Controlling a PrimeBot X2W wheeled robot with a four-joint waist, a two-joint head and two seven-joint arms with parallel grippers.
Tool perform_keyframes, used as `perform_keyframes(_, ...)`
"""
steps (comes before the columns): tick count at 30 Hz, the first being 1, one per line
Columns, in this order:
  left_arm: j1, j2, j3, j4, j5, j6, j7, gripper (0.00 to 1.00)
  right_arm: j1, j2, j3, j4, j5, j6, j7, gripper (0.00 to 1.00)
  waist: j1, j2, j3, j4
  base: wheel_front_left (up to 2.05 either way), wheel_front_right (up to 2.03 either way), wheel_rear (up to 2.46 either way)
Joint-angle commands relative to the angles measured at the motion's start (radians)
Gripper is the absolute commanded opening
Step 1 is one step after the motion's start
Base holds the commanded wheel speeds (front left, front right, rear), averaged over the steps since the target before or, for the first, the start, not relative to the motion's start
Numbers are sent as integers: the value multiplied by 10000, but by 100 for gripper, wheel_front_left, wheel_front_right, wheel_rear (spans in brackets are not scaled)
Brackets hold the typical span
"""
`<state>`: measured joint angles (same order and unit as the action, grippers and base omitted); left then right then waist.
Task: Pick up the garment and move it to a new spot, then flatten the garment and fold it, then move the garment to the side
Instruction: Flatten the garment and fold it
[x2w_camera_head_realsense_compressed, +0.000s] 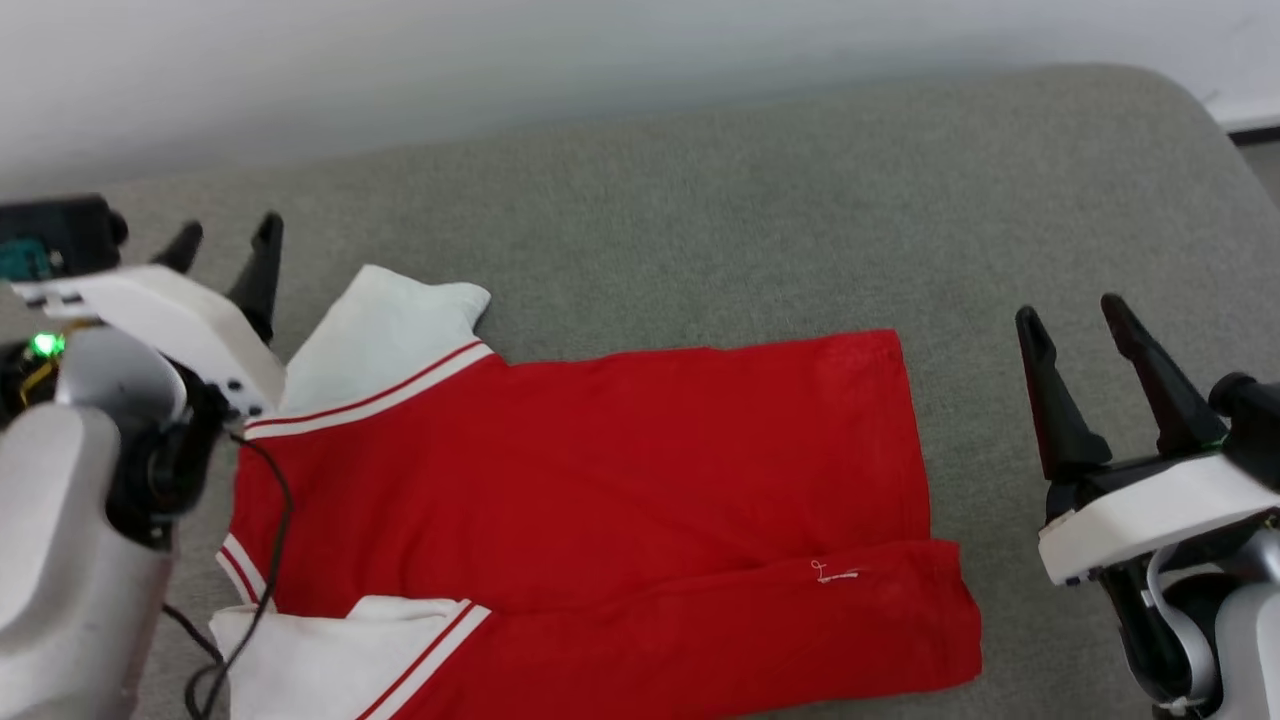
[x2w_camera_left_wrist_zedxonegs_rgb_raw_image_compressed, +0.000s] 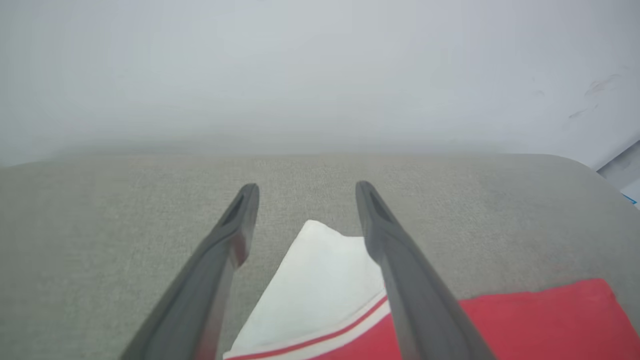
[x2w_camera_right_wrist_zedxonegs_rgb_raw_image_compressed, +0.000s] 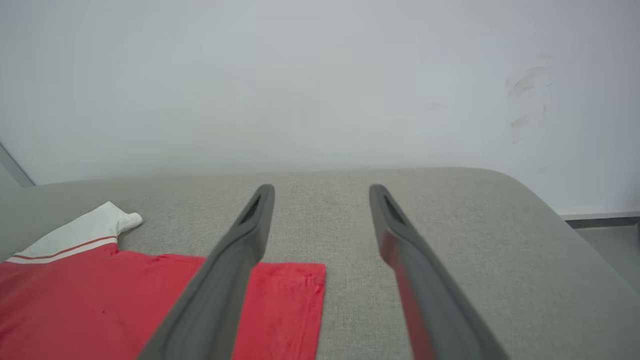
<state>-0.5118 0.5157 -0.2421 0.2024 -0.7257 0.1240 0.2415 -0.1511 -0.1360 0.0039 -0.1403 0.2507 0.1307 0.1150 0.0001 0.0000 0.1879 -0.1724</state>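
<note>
A: How are the tools held?

B: The left tool (x2w_camera_head_realsense_compressed: 225, 240) is seen spread wide, and nothing is caught between its fingers (x2w_camera_left_wrist_zedxonegs_rgb_raw_image_compressed: 235, 225). It is held near the far white sleeve (x2w_camera_head_realsense_compressed: 385, 335). No touch can be made out there. The right tool (x2w_camera_head_realsense_compressed: 1070, 315) is spread wide too, and nothing is gripped. It is kept off to the side, apart from the red hem (x2w_camera_head_realsense_compressed: 910, 440).

A: And where is the garment found?

B: The garment (x2w_camera_head_realsense_compressed: 600, 470) is laid on the grey cushion (x2w_camera_head_realsense_compressed: 800, 200), between the two tools. It is spread flat, with the sleeves at the left end and the hem at the right end. No big bumps are seen.

A: So what is thought to be done?

B: The moving and the flattening are judged to be done. One fold seems to be made: a red edge is seen running along the near side, with a strip of cloth poking out under it. A small white mark can be seen on the near red strip.

A: What is left?

B: More folds are likely needed, since the sleeves are not tucked in. After that, the garment is to be moved to the side.
</note>
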Motion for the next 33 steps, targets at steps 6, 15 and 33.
perform_keyframes(6,-1993,393,-257,773,-337,-866,1320,100,-688,252,204,-96,-126,0,-190,100,-1,0,1917,-621,0,0,0)
perform_keyframes(15,-3560,1435,-894,1852,-1190,-1736,5151,100,-921,511,463,308,6,-2,-352,100,-1,0,2730,-1092,0,0,0)
perform_keyframes(33,-2703,961,-1437,3182,-1822,-1203,6934,0,-1983,-23,990,1588,1735,0,698,100,-1,0,2901,-1228,0,0,0)
